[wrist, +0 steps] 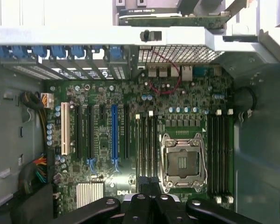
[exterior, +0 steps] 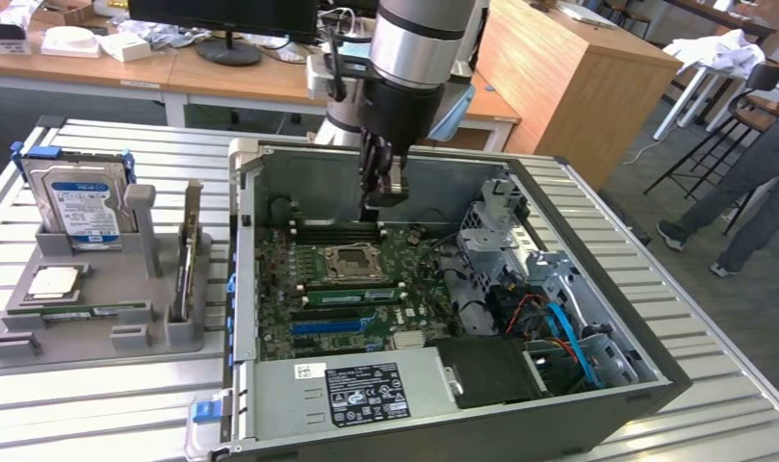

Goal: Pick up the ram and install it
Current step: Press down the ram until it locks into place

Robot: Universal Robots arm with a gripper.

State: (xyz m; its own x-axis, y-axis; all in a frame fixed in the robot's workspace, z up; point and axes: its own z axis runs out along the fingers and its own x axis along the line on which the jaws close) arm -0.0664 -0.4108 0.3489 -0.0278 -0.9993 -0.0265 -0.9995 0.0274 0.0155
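Note:
The ram (exterior: 91, 310) is a thin green stick lying flat in the front groove of the grey holder (exterior: 158, 332), on the exterior view's left. My gripper (exterior: 386, 195) hangs inside the open computer case (exterior: 646, 380), above the back part of the motherboard (exterior: 315, 325) and far from the ram. Its fingers are shut with nothing between them. In the wrist view the gripper (wrist: 150, 187) points down at the black memory slots (wrist: 147, 144) beside the empty CPU socket (wrist: 182, 161).
The holder also carries a blue-labelled hard drive (exterior: 84, 207), an upright expansion card (exterior: 188, 252) and a square CPU chip (exterior: 53, 281). A green strip (exterior: 350, 295) lies in the slots by the socket. Case walls surround the gripper. A person (exterior: 759, 183) stands at the exterior view's right.

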